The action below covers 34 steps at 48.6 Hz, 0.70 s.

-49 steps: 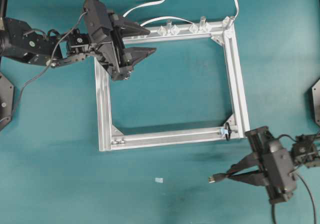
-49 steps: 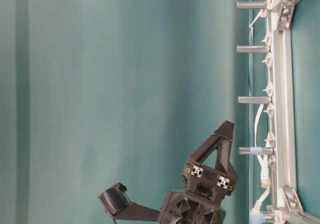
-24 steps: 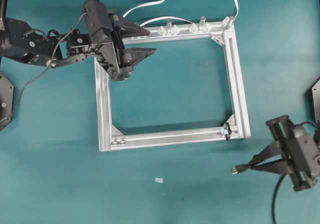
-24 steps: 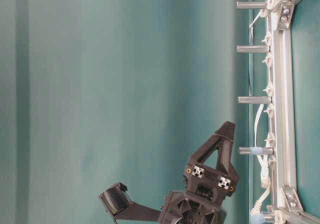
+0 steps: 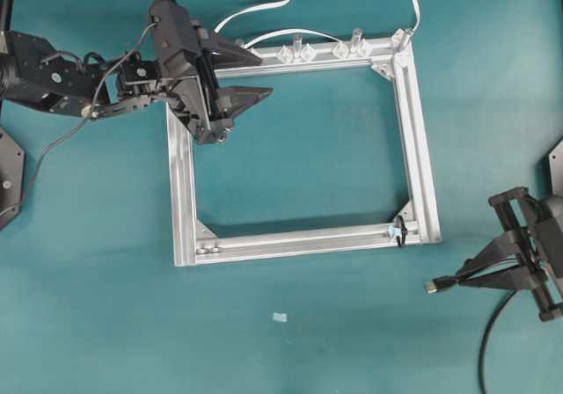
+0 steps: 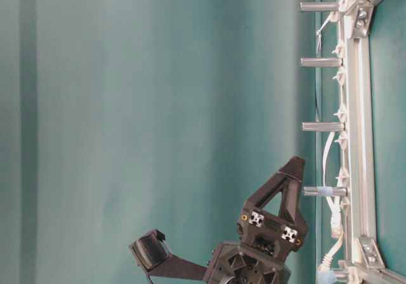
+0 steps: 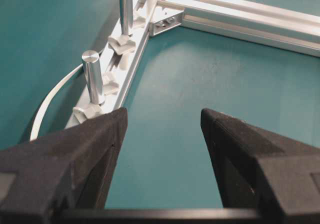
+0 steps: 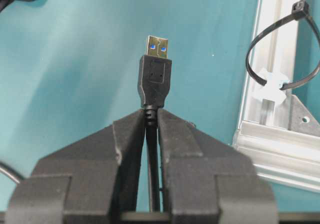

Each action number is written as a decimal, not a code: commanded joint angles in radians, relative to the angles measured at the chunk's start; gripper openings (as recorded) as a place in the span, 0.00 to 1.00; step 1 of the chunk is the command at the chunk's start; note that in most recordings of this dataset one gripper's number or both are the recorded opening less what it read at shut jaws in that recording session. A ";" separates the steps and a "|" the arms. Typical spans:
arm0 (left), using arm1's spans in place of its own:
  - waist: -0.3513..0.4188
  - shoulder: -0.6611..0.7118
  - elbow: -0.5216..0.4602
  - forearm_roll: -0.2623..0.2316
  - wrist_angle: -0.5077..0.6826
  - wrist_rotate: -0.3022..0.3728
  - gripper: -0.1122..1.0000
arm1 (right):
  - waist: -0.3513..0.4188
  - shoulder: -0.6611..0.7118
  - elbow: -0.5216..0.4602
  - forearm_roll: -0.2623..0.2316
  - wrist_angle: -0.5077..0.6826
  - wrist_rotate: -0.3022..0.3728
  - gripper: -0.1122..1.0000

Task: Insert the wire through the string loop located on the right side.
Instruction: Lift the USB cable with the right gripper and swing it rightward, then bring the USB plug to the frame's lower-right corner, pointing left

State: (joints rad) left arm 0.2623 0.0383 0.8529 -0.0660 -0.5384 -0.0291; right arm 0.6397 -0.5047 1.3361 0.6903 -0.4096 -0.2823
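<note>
Black cable, the wire (image 8: 155,79), sits clamped between the closed fingers of the right gripper (image 8: 151,121), its silver-tipped plug sticking out ahead of them and pointing left in the overhead view. It hangs near the right edge of the scene, below and to the right of the aluminium frame (image 5: 180,183). The string loop (image 5: 399,231) stands on the frame's near bar, by its right corner, well apart from the plug. The left gripper (image 5: 255,75) hovers with jaws spread wide and empty over the frame's far left corner. The step in hand looks like lining up; next, the plug's tip needs aiming squarely at the loop's opening before it goes in.
</note>
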 commanded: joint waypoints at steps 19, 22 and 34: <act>-0.008 -0.029 -0.018 0.003 -0.006 -0.009 0.69 | -0.035 -0.005 0.026 0.002 -0.020 -0.002 0.20; -0.012 -0.029 -0.018 0.003 -0.006 -0.009 0.69 | -0.048 -0.005 0.029 0.002 -0.021 -0.002 0.20; -0.020 -0.031 -0.018 0.003 -0.006 -0.009 0.68 | -0.110 -0.006 0.054 0.002 -0.057 -0.002 0.20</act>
State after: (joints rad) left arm 0.2470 0.0368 0.8529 -0.0644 -0.5384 -0.0291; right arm 0.5492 -0.5077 1.3913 0.6903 -0.4495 -0.2807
